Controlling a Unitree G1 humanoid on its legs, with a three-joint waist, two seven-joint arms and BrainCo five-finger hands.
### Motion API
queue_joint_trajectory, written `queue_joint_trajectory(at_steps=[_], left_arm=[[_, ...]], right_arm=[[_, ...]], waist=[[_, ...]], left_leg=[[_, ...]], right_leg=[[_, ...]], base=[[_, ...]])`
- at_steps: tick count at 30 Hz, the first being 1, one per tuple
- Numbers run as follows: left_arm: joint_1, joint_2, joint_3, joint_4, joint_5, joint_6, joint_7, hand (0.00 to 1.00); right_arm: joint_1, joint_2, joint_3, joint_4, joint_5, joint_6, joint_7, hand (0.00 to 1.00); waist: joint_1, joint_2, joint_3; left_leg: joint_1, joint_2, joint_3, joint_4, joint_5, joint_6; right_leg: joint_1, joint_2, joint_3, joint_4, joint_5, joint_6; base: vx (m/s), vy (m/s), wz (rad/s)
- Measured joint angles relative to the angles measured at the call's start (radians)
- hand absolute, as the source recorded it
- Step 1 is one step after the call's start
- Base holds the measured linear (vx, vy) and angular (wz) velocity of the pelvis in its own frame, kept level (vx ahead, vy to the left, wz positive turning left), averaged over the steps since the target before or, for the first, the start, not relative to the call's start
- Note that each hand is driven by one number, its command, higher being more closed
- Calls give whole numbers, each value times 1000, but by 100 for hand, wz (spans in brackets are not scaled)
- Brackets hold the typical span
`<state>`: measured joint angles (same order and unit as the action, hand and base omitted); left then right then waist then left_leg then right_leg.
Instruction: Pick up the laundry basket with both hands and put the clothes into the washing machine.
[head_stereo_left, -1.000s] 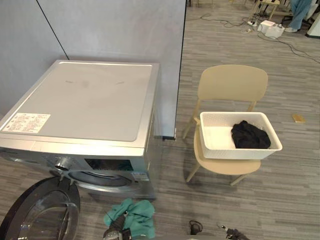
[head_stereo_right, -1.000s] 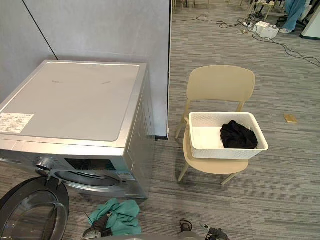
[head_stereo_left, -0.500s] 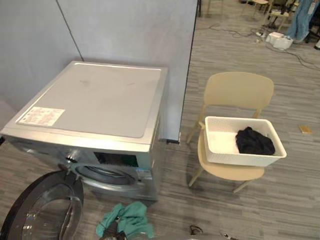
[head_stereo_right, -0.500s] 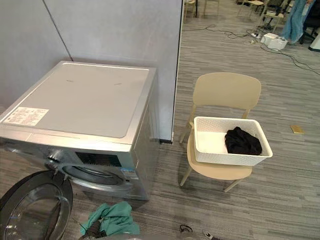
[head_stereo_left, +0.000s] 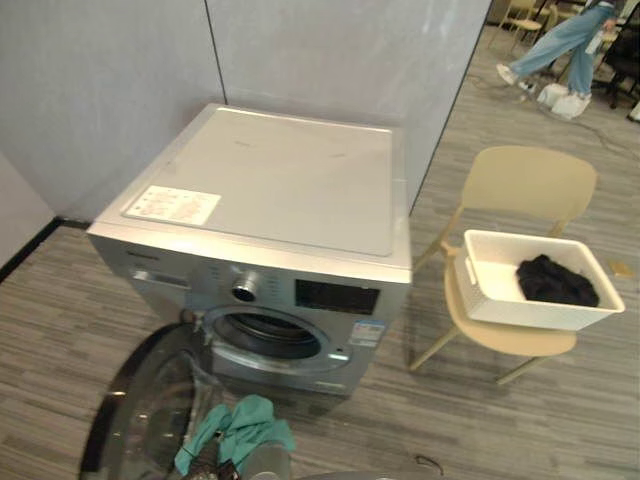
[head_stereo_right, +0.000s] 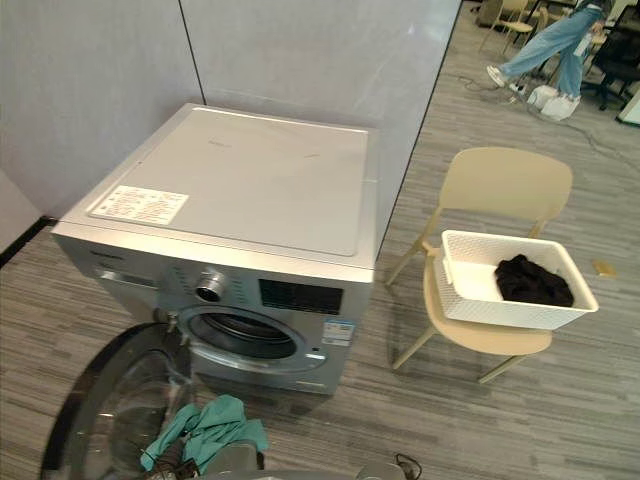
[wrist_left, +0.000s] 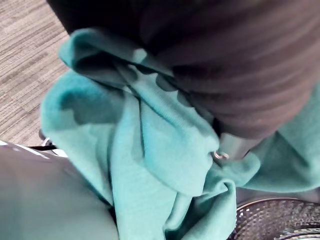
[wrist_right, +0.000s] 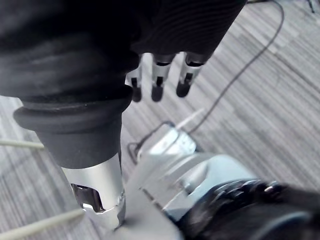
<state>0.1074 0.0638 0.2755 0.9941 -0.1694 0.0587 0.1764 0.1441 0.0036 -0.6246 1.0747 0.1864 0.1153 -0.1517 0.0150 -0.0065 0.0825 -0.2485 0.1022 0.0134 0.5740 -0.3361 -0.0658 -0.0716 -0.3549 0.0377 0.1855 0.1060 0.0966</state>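
**A:** Where are the clothes right now?

**B:** In two places. A teal cloth (wrist_left: 150, 150) hangs bunched against the left robot hand (wrist_left: 235, 75), low in front of the washing machine (head_stereo_left: 300, 190). A black garment (head_stereo_left: 556, 282) lies in the white basket (head_stereo_left: 530, 314) on the chair (head_stereo_left: 530, 185), well apart to the right.

**A:** Is the left robot hand really holding that cloth?

**B:** Yes. The cloth wraps over the hand and partly hides the grip. That looks like the first risk: if the grip loosens, the cloth may slide off onto the floor (head_stereo_left: 60, 300) short of the drum opening (head_stereo_left: 265, 337).

**A:** And the right one?

**B:** The right robot hand (wrist_right: 157, 75) hangs relaxed and spread, holding nothing, above the floor.

**A:** What else could go wrong?

**B:** The door (head_stereo_left: 150, 410) is swung wide open and sits low, just beside the cloth. A careless reach could knock it, or drop the cloth on its glass instead of inside. The cloth could also snag on the hand and fail to come free. Then there is the basket. It needs both hands, so going for it with the left one tangled would probably mean a lopsided lift, and the black garment could tip out.
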Motion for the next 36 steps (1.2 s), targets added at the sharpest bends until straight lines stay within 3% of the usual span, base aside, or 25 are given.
queue_joint_trajectory(at_steps=[2,3,4,6,7,8,9,10,12,17,20,21,22,24,27,30,31,32,34,36], left_arm=[[23,-4,-34,-2,14,0,-1,100],[33,1,-51,-2,26,1,-1,100],[37,2,-51,-2,25,1,-1,100],[47,0,-58,-2,25,2,-1,100],[48,1,-69,-2,26,2,-1,100],[45,6,-78,-1,26,4,-2,100],[40,10,-77,-1,26,4,-2,100],[36,12,-77,-1,26,4,-3,100],[22,-1,-77,8,26,3,-3,100],[6,-25,-72,7,25,0,-4,100],[-3,-35,-61,-4,27,-3,-13,100],[-8,-42,-44,-19,31,-4,-24,100],[-14,-45,-34,-47,34,-3,-24,100],[-25,-52,-25,-90,26,-4,-24,100],[-31,-60,-32,-130,18,-5,-23,100],[-45,-53,-51,-191,2,-4,-22,100],[-47,-48,-74,-223,-2,-9,-20,100],[-64,-34,-88,-233,-16,-16,-21,100],[-109,-25,-118,-248,-11,-17,-32,100],[-134,-21,-161,-264,-12,-20,-32,100]], right_arm=[[-9,-29,52,-5,0,-8,-1,0],[-19,-38,91,-3,-1,-8,-1,0],[-25,-41,108,-1,-1,-8,0,0],[-59,-45,168,1,-1,-21,4,0],[-68,-41,181,1,-1,-24,4,0],[-84,-31,196,1,0,-28,6,0],[-94,-24,198,1,0,-30,15,0],[-101,-25,196,2,0,-31,21,0],[-99,-27,186,2,0,-33,22,0],[-94,-22,149,10,-14,-31,23,0],[-95,-20,150,5,-33,-32,24,0],[-96,-18,153,-7,-34,-32,24,0],[-93,-19,164,-28,-37,-32,24,0],[-96,-30,186,-63,-39,-34,24,0],[-100,-50,251,-76,-38,-33,21,0],[-131,-39,295,-123,-35,-35,17,0],[-149,-32,313,-134,-30,-36,11,0],[-180,-24,323,-158,-29,-42,-3,0],[-201,-8,338,-194,-28,-46,-3,0],[-219,-6,375,-233,-24,-52,-3,0]], waist=[[2,32,-23],[-3,33,-22],[-3,34,-23],[1,35,-26],[2,35,-26],[-1,33,-24],[3,20,-21],[3,14,-15],[-1,31,-2],[5,20,5],[6,12,23],[7,3,54],[7,10,78],[19,21,118],[32,25,130],[27,5,171],[29,-3,180],[48,-22,217],[54,-26,271],[54,-23,278]], left_leg=[[31,1,53,-64,31,48],[80,-11,83,-128,57,64],[102,-15,93,-161,69,71],[163,-20,127,-270,122,82],[168,-22,130,-287,132,83],[177,-27,132,-309,149,83],[192,-46,130,-326,156,84],[212,-63,127,-332,156,85],[232,-74,114,-340,166,84],[277,-87,66,-442,235,63],[277,-84,61,-451,246,55],[251,-77,57,-397,241,49],[171,-63,53,-270,199,37],[38,-48,32,-40,179,30],[-89,-46,10,120,164,36],[-140,-6,12,111,128,52],[-144,14,9,71,126,36],[-147,8,42,44,50,-10],[-161,-3,68,59,44,3],[-219,-19,86,82,44,26]], right_leg=[[-31,6,-38,25,60,-92],[-40,25,-78,119,-20,-40],[-35,46,-103,158,-66,-22],[-13,181,-173,224,-232,-13],[-6,220,-180,219,-257,-7],[24,286,-188,154,-287,-18],[79,313,-208,41,-282,-45],[127,312,-202,-10,-286,-54],[158,308,-188,-30,-286,-56],[171,303,-189,-31,-284,-61],[169,306,-197,-24,-299,-85],[159,305,-199,-2,-307,-87],[116,306,-203,51,-347,-98],[56,305,-201,149,-383,-106],[-50,286,-178,274,-416,-109],[-144,261,-136,354,-432,-85],[-206,244,-101,411,-451,-58],[-279,241,-45,478,-472,-23],[-295,228,-19,471,-456,-4],[-352,213,2,473,-440,15]], base=[[66,378,-46],[93,312,-47],[84,251,-40],[136,189,-46],[160,97,-40],[110,7,-25],[102,-18,-20],[66,-48,-4],[37,-44,17],[-12,-39,18],[-119,-53,14],[-194,-66,18],[-224,-55,20],[-231,3,5],[-134,107,-28],[-42,215,-28],[-69,294,-66],[-68,273,-69],[-37,205,-42],[0,261,-15]])
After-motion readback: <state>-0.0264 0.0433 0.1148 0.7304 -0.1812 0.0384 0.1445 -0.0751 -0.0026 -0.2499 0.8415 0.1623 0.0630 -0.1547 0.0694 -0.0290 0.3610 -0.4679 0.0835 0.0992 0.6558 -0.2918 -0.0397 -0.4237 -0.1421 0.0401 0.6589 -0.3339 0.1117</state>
